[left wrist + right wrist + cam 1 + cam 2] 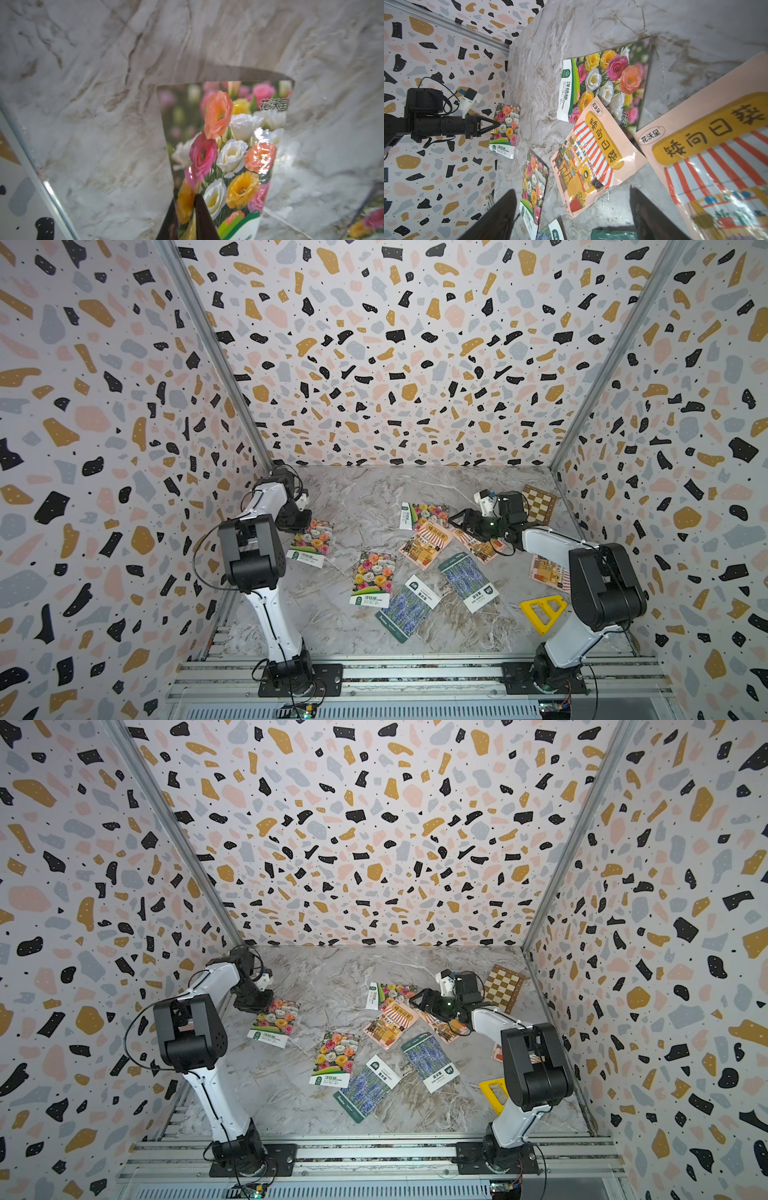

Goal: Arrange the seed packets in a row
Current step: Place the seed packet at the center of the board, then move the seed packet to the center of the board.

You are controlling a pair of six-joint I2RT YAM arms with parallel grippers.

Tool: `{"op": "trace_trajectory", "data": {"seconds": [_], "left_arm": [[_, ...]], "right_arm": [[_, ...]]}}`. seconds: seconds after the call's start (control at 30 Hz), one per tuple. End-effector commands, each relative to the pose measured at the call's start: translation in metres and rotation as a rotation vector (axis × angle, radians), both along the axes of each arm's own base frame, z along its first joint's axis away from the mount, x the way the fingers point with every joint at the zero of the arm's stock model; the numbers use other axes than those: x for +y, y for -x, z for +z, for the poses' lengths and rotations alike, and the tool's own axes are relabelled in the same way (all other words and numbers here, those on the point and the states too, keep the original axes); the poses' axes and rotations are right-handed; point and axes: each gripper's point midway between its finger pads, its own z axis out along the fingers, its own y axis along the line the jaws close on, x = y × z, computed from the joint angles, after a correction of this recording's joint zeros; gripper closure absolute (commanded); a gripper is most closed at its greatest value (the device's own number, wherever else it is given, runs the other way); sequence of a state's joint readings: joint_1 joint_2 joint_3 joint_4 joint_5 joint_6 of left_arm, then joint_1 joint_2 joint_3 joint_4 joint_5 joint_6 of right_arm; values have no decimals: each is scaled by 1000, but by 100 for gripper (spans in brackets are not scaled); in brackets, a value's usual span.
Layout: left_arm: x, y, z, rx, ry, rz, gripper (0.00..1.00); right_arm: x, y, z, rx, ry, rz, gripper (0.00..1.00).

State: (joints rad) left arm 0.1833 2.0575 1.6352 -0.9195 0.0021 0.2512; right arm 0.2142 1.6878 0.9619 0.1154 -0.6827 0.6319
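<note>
My left hand (496, 124) sits at the left long edge of the leftmost flower packet (311, 543), tips almost together with that edge between them; I cannot tell whether it grips. The packet lies long axis front to back, label toward the arm bases, near the bench's (353, 489) left edge. My right hand (457, 522), jaws wide apart, hovers over the overlapping awning packets (424, 545); a flower packet lies behind them

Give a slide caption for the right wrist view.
Open right pincer over awning-print seed packets; left pincer nips the far flower packet.
</note>
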Motion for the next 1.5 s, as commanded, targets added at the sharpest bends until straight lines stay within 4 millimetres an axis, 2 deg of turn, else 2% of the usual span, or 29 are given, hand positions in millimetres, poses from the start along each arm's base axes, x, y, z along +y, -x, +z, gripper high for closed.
{"op": "trace_trajectory", "data": {"seconds": [0.0, 0.17, 0.27, 0.4, 0.5, 0.57, 0.67, 0.73, 0.93, 1.27, 1.37, 1.47], "left_arm": [[31, -5, -1, -24, -161, 20, 75], [29, -3, 16, -64, -146, 121, 40], [15, 11, 31, -50, -69, 244, 31], [-15, 20, 35, -90, 111, 343, 22], [-39, 22, 29, -80, 253, 380, 21], [-46, 23, 22, -57, 291, 402, 21], [-47, 25, 11, -24, 280, 419, 21], [-45, 28, 2, 7, 261, 426, 22], [-41, 36, -21, 86, 222, 400, 25], [-12, 34, -41, 185, 52, 277, 28], [8, 41, -47, 232, -38, 221, 28], [26, 46, -52, 272, -58, 223, 28]], "right_arm": [[0, -2, 9, -30, -5, -10, 14], [0, -1, 9, -32, -8, -14, 13], [-2, 0, 7, -34, 4, -23, 12], [-3, 0, 2, -31, 18, -35, 11], [-3, 1, -2, -26, 32, -37, 9], [-2, 1, -4, -29, 45, -38, 8], [-3, 2, -6, -32, 66, -41, 7], [-3, 1, -6, -37, 75, -42, 2], [-3, -1, -5, -45, 84, -49, 1], [-4, -7, 5, -64, 86, -62, 3], [-6, -8, 5, -64, 89, -68, 3], [-5, -9, 3, -59, 88, -69, 3]]}}
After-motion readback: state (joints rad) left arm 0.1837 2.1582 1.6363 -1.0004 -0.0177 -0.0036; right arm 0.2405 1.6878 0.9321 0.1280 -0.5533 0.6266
